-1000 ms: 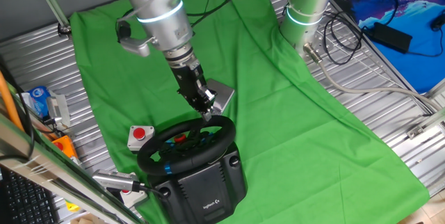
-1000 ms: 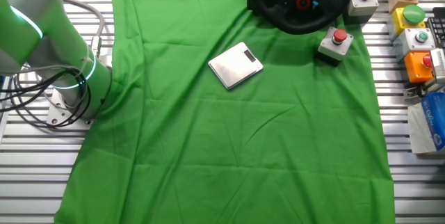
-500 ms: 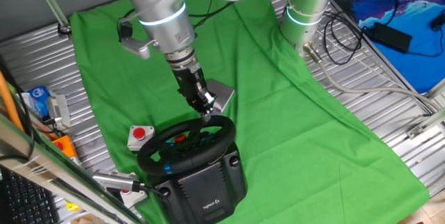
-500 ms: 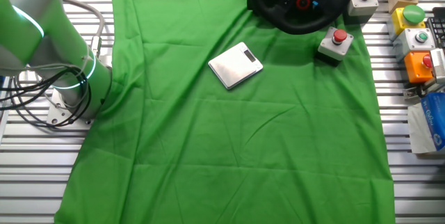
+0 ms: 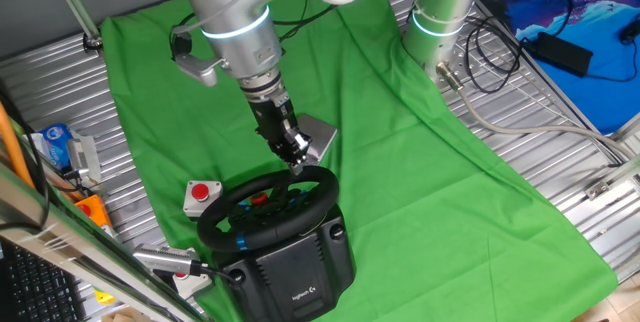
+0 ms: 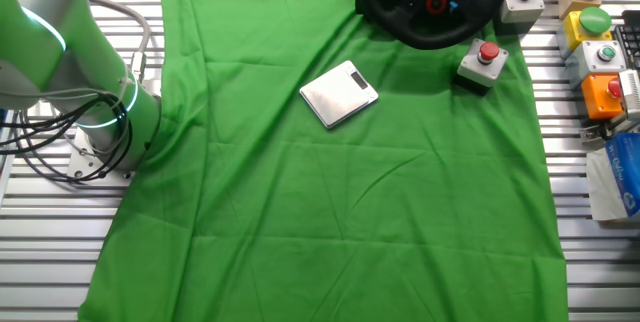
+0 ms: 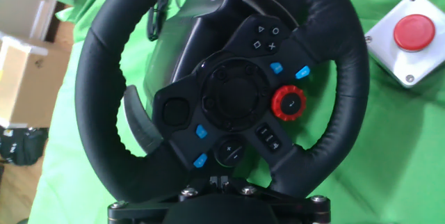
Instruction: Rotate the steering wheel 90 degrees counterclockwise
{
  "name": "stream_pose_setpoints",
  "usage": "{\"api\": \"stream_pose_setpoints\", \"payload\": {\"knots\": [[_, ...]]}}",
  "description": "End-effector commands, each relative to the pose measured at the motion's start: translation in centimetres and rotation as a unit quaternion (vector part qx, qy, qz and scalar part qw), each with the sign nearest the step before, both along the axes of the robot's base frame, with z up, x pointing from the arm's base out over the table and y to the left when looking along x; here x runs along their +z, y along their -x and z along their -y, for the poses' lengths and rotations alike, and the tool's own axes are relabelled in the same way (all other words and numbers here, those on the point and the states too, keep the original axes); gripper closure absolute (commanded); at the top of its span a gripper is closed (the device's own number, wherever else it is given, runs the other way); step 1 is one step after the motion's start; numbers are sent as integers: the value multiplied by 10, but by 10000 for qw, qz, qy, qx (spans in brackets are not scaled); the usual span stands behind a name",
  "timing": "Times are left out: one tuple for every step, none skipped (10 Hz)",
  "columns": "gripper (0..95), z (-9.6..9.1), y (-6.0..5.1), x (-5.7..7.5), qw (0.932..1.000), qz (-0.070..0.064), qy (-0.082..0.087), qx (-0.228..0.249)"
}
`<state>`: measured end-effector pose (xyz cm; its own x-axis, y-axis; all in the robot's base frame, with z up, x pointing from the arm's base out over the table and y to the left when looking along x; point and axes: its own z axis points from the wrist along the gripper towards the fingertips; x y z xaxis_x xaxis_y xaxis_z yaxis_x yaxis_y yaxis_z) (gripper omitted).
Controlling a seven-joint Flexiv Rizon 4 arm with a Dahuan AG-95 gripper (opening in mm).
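Observation:
The steering wheel (image 5: 265,207) is a black round rim on a dark grey base (image 5: 300,272) with a small white logo, at the near edge of the green cloth. It also shows at the top of the other fixed view (image 6: 430,12). In the hand view the steering wheel (image 7: 229,92) fills the frame, with red and blue hub buttons and a blue rim mark at the upper left. My gripper (image 5: 299,164) is down on the far side of the rim and is shut on it. In the hand view the gripper (image 7: 221,180) closes on the bottom of the rim.
A small white box with a red button (image 5: 201,194) sits beside the wheel and also shows in the hand view (image 7: 410,36). A flat silver device (image 5: 320,140) lies just behind my gripper. More button boxes (image 6: 598,52) stand at the cloth's edge. A second arm's base (image 5: 440,12) stands at the back.
The upper arm has shifted slightly to the right. The gripper stays on the rim and the wheel shows hardly any turn.

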<state>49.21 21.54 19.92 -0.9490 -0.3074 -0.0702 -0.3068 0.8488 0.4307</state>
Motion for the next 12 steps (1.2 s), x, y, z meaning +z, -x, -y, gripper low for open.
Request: {"api": "stream_pose_setpoints", "payload": {"knots": [[950,0,1,0,10000,-21,-4,-12],[950,0,1,0,10000,-24,-8,-12],[950,0,1,0,10000,-39,-3,-14],[950,0,1,0,10000,-44,-7,-25],[950,0,1,0,10000,-38,-24,-22],[950,0,1,0,10000,-34,-33,-25],[950,0,1,0,10000,-33,-39,-32],[950,0,1,0,10000,-32,-39,-29],[950,0,1,0,10000,-29,-41,19],[950,0,1,0,10000,-29,-41,19],[950,1,1,-1,9999,8,-49,100],[950,2,1,-5,9999,37,-58,136]]}}
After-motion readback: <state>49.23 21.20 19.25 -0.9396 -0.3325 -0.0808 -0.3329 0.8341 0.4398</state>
